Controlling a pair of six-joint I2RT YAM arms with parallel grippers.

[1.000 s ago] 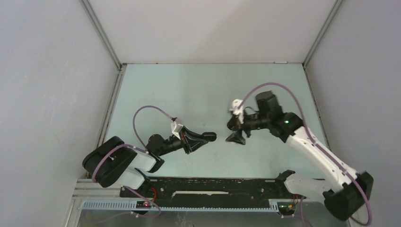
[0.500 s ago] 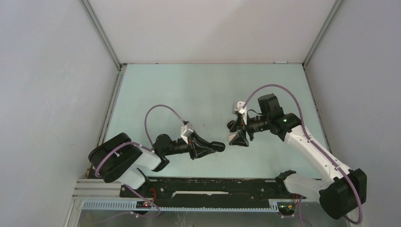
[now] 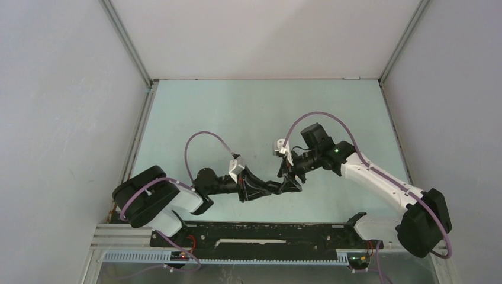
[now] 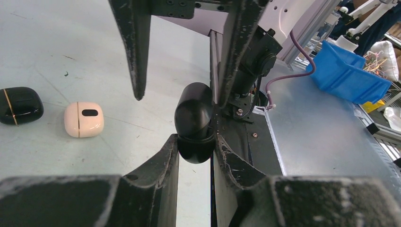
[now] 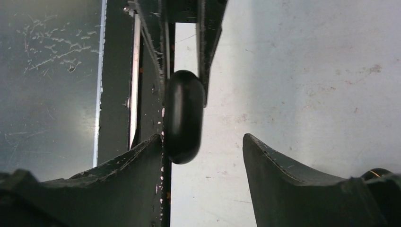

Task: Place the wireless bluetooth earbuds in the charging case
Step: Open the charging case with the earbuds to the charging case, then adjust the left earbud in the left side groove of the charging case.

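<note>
Top view, arms: You are looking down on both arms angling inward over the pale table (image 3: pixel 237 112), with the left gripper (image 3: pixel 271 189) and the right gripper (image 3: pixel 289 182) meeting tip to tip near the front edge.
Top view, between the tips: Whatever is sitting there is showing too small to tell.
Left wrist, grip: Your left gripper is clamping a black charging case (image 4: pixel 194 122) between its fingers (image 4: pixel 158 170). The pebble is standing on end, and a seam is running round its lower part.
Left wrist, other hand: The right gripper's fingers (image 4: pixel 135 52) are pointing in from the top of the frame and straddling the case. One is lying just beside the case's right side, and the other is standing well clear on the left.
Left wrist, table: A second black case (image 4: pixel 19 105) and a pinkish-white case (image 4: pixel 83 119) are lying near each other on the table, not touching, well to the left of the held one. A blue bin (image 4: pixel 347 71) is sitting off the table to the right.
Right wrist, hand: Your right gripper is standing released, jaws wide. Its left finger (image 5: pixel 137 163) is sitting just beside the case, though you cannot tell whether it is touching. The other finger is standing well apart.
Right wrist, case: The black charging case is hanging above the table, pinched from the far side by the left gripper's fingers.
</note>
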